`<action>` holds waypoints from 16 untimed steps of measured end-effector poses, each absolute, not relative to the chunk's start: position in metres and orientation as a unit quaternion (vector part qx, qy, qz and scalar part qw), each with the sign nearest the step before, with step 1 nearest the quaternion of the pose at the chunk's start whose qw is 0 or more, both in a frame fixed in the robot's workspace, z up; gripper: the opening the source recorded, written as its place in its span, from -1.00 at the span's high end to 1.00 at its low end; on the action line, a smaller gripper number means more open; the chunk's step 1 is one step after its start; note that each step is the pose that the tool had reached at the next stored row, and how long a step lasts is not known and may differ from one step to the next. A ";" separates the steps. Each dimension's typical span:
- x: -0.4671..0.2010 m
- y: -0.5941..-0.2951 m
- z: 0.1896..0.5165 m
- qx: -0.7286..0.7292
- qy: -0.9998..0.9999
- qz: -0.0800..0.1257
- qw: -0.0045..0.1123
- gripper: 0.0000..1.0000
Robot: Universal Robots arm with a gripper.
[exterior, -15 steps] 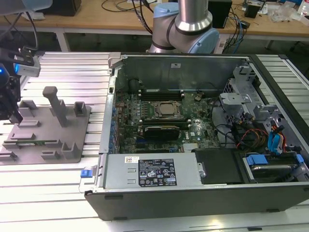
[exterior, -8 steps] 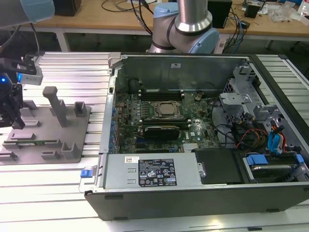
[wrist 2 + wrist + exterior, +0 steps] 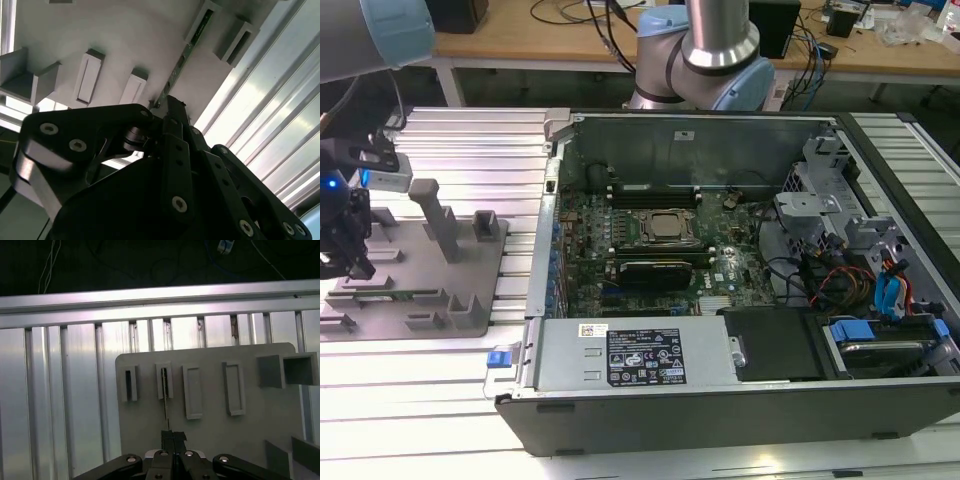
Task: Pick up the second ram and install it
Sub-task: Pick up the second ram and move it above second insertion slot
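Observation:
The second ram [image 3: 165, 400] is a thin green stick standing on edge in a slotted holder of the grey fixture tray [image 3: 420, 250], at the exterior view's left. It runs away from the fingers as a narrow strip [image 3: 181, 62] and shows as a faint green line [image 3: 410, 293] on the tray. My gripper [image 3: 358, 268] is low over the tray at the stick's near end. In both wrist views the black fingertips [image 3: 173, 436] are pressed together at that end, and the gripper [image 3: 167, 102] looks shut on it.
An open computer case [image 3: 720, 400] lies at the exterior view's right of the tray, with a motherboard [image 3: 650, 250], a CPU socket [image 3: 665, 227] and a black card [image 3: 655, 270] inside. Grey posts [image 3: 435, 215] rise from the tray. Ribbed aluminium table [image 3: 60, 390] surrounds it.

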State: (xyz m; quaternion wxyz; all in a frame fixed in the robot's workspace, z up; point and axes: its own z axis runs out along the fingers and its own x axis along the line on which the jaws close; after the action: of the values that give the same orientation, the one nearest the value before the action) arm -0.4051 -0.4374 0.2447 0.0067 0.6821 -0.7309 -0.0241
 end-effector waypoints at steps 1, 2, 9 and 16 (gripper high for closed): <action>-0.405 -0.439 0.243 0.682 -0.731 -0.024 0.007 0.84; -0.405 -0.439 0.242 0.682 -0.731 -0.024 0.007 0.84; -0.405 -0.440 0.231 0.687 -0.726 -0.024 0.007 0.84; -0.407 -0.440 0.226 0.695 -0.719 -0.021 0.004 0.84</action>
State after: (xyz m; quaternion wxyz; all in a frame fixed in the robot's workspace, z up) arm -0.4067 -0.4399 0.2257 0.0041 0.6947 -0.7190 -0.0210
